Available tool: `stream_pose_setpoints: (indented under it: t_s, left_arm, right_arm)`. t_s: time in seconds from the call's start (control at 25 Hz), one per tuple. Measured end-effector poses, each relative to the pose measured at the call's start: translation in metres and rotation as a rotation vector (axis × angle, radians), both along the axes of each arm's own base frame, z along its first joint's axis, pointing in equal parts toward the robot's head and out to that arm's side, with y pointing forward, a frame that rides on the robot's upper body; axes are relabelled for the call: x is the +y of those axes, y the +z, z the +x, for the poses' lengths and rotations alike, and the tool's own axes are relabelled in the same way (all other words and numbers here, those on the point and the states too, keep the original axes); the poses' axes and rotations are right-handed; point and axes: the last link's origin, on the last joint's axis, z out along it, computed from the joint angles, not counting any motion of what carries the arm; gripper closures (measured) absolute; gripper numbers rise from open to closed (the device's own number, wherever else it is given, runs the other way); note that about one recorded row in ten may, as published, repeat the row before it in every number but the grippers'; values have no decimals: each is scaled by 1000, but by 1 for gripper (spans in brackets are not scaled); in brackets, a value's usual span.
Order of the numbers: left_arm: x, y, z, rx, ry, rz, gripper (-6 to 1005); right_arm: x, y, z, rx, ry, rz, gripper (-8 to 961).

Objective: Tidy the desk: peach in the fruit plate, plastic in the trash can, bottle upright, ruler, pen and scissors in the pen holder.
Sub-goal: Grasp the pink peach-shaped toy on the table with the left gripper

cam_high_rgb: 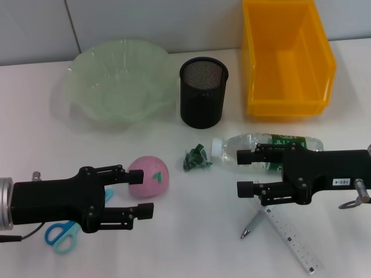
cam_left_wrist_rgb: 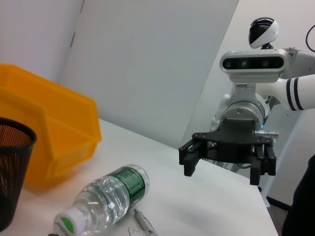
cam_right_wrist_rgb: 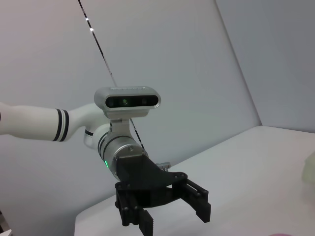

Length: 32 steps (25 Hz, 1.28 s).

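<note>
The left gripper [cam_high_rgb: 139,193] hangs over the white table [cam_high_rgb: 35,116] with its two black fingers spread wide apart. It holds nothing. The peach [cam_high_rgb: 149,176] sits below its fingertips. The peach is round and pink, with a small green leaf mark on it. The top finger is above the peach, not touching it. Under the left arm, behind the fingers, lie the scissors [cam_high_rgb: 61,234] with light blue handles.

The right gripper [cam_high_rgb: 244,172] is spread open too and holds nothing. The bottle [cam_high_rgb: 264,146] lies on its side, partly under the top finger. It is clear, with a white cap and a green label. Just past the right fingertips, toward the peach, is the plastic [cam_high_rgb: 196,158], a small crumpled dark green scrap close to the bottle cap. Below the bottom finger lie the pen [cam_high_rgb: 250,226], thin and silver, and the ruler [cam_high_rgb: 293,240], clear with tiny marks.

Farther off, past both grippers, stand the fruit plate [cam_high_rgb: 119,78], pale green with a wavy edge, the pen holder [cam_high_rgb: 203,92], a black mesh cup, and the trash can [cam_high_rgb: 287,58], a yellow box.
</note>
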Motion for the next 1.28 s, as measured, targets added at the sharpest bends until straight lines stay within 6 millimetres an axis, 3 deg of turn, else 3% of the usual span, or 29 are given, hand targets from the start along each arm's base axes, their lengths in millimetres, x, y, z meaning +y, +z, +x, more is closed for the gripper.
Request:
stream_pose_setpoints:
  t_s: [0.96,1.28]
  left_arm:
    - [6,5,7,3,-33,20,202]
    - [43,20,39,125,-180,125,203]
  right_arm:
    - [0,-1,-1,6,-7,-4,186]
    - [-2,-1,2,5,-19,-3,189]
